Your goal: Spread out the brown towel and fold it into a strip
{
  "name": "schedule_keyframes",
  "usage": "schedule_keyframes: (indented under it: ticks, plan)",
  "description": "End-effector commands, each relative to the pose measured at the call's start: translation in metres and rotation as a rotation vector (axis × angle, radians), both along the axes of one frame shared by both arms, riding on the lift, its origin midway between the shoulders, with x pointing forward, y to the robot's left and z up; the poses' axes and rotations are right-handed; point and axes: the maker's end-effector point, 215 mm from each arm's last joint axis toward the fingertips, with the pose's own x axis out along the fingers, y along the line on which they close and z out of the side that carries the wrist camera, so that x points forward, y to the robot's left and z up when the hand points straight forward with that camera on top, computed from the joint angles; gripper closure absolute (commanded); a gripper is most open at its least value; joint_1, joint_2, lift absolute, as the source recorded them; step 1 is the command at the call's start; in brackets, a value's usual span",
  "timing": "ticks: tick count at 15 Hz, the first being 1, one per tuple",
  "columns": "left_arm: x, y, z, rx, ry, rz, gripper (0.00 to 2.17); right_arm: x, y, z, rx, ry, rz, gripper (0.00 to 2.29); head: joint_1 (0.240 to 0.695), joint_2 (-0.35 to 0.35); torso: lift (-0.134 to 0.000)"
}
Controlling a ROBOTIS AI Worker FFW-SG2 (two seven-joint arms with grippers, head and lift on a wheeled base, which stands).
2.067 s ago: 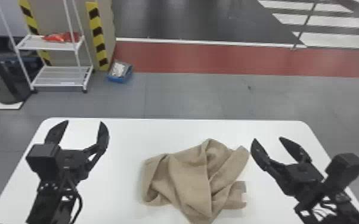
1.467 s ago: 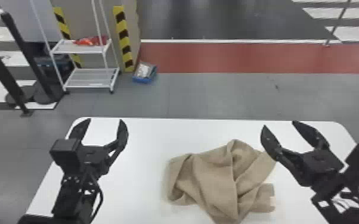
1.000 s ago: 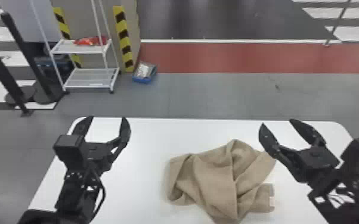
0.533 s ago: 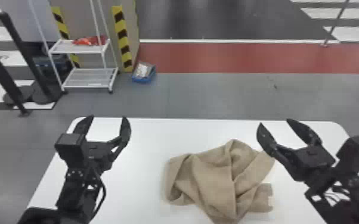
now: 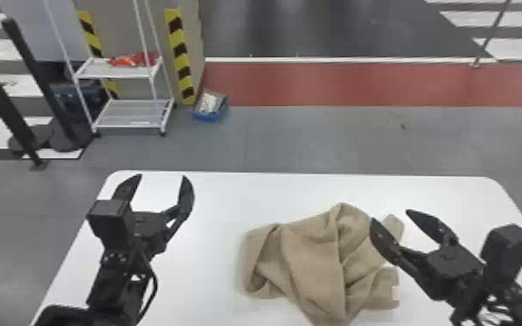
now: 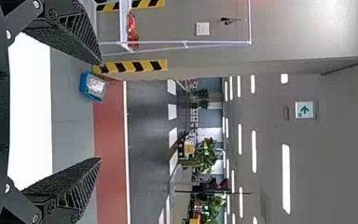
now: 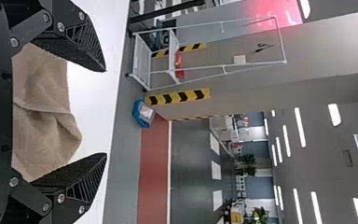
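Observation:
The brown towel [image 5: 312, 260] lies crumpled on the white table, right of its middle in the head view. My left gripper [image 5: 162, 182] is open over the table's left part, well away from the towel. At the towel's right side, my right gripper [image 5: 390, 216] stands open, its inner finger overlapping the cloth in the head view. In the left wrist view the left gripper [image 6: 100, 112] holds nothing between its fingers. In the right wrist view the towel [image 7: 46, 116] shows beyond the base of the open right gripper [image 7: 106, 112]; contact cannot be told.
The white table [image 5: 221, 190] has bare surface between the left gripper and the towel, and along its far edge. Behind it on the floor stand a white rack [image 5: 130, 115], a blue bin [image 5: 210, 106] and dark posts [image 5: 2, 104] at the left.
My right gripper has shifted left, so its inner finger now overlaps the towel's right side in the head view. The head view panned left earlier. The left gripper and the towel look unchanged.

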Motion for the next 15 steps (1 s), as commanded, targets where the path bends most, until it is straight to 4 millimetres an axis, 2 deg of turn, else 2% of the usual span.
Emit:
schedule_keyframes:
  ticks: [1, 4, 6, 9, 11, 13, 15]
  plan:
    - [-0.005, -0.004, -0.009, -0.001, 0.017, -0.008, 0.17, -0.007, -0.013, -0.019, -0.046, 0.046, -0.017, 0.28, 0.695, 0.024, 0.000]
    - [-0.018, -0.015, -0.021, -0.001, 0.036, -0.030, 0.17, 0.005, -0.022, -0.032, -0.036, 0.060, -0.025, 0.28, 0.695, -0.001, 0.000]
    - [-0.025, -0.017, -0.026, 0.001, 0.042, -0.037, 0.17, 0.027, -0.037, -0.047, -0.046, 0.083, -0.031, 0.28, 0.695, -0.015, 0.000]
    - [-0.036, -0.021, -0.034, 0.007, 0.046, -0.054, 0.17, 0.072, -0.065, -0.076, -0.064, 0.135, -0.025, 0.28, 0.695, -0.044, 0.000]
    - [-0.039, -0.022, -0.037, 0.010, 0.051, -0.064, 0.17, 0.089, -0.087, -0.084, -0.041, 0.165, -0.046, 0.28, 0.695, -0.060, 0.000]
    - [-0.041, -0.020, -0.042, 0.012, 0.057, -0.062, 0.17, 0.082, -0.075, -0.090, -0.009, 0.188, -0.016, 0.28, 0.695, -0.087, 0.000]
    - [-0.042, -0.018, -0.048, 0.016, 0.067, -0.060, 0.17, 0.060, -0.056, -0.099, 0.021, 0.238, -0.001, 0.28, 0.695, -0.088, 0.000]
